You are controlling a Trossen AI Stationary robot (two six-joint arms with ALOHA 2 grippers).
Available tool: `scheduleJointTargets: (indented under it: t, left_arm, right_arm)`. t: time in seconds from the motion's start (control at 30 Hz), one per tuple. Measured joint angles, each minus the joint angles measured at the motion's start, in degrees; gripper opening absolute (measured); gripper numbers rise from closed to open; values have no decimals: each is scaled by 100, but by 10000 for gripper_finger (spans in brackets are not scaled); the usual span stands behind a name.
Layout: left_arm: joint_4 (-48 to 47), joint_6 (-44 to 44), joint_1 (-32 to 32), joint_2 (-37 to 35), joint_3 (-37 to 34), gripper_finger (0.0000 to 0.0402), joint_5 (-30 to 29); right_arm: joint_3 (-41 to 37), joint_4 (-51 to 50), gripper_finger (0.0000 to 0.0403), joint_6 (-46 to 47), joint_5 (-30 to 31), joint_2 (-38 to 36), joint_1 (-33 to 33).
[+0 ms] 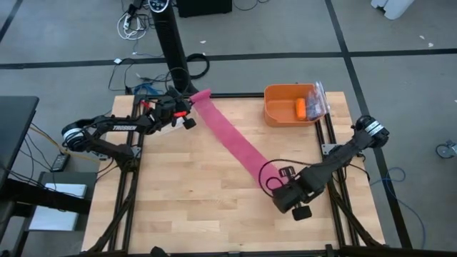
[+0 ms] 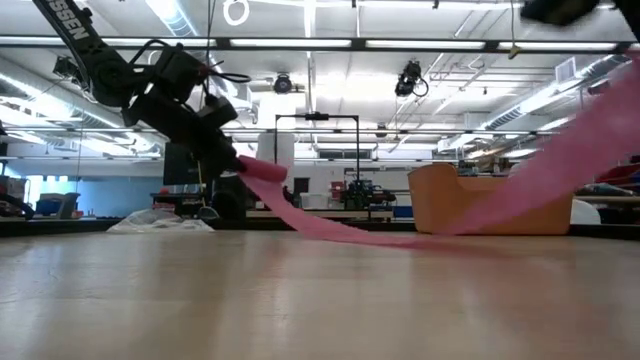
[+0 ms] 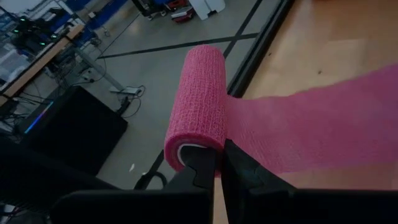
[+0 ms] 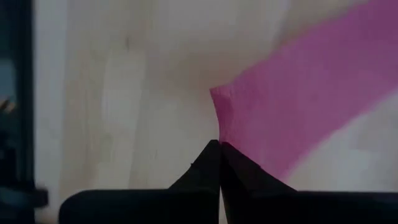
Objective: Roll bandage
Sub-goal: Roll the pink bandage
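Stretching one bandage (image 1: 232,139), two grippers clamped, left gripper (image 3: 217,163), right gripper (image 4: 220,147)

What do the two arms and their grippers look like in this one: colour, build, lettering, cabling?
Both arms are dark, slim and jointed. The left arm carries white lettering along its link and red accents near the left gripper. A black cable loops beside the right gripper. Both grippers' fingers are black wedges tapering to points.
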Motion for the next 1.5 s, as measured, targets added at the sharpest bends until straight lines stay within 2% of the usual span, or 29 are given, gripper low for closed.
scheduleJointTargets:
  t: [0.17, 0.37, 0.5, 0.67, 0.93, 1.33, 1.43, 1.5]
  left_arm:
    - [-131, 112, 9, 2, 0, 14, 179]
    - [-273, 128, -137, 2, 0, 14, 444]
    - [-500, 123, -355, 4, 0, 14, 581]
    - [-596, -21, -775, 4, 0, 14, 704]
    - [-602, -405, -1526, 192, 0, 14, 761]
    - [836, -1087, -2618, 1240, 9, 14, 923]
    - [897, -1244, -2932, 1283, 95, 14, 935]
    - [919, -1359, -3144, 1283, 212, 14, 1042]
  right_arm:
    - [1718, -1055, 1, 193, 1275, 33, 140]
    - [3291, -1471, 1, -304, 2842, 35, 99]
    - [3981, -1441, 1, -958, 3674, 37, -66]
    - [4480, -1073, 0, -2052, 4364, 38, -457]
    - [4891, 667, 0, -4287, 5338, 40, -1102]
    - [5050, 5525, 0, -9039, 6475, 37, -1567]
    - [5052, 6224, 0, -9784, 6538, 35, -1712]
    - [5052, 6307, 0, -9866, 6527, 35, -1831]
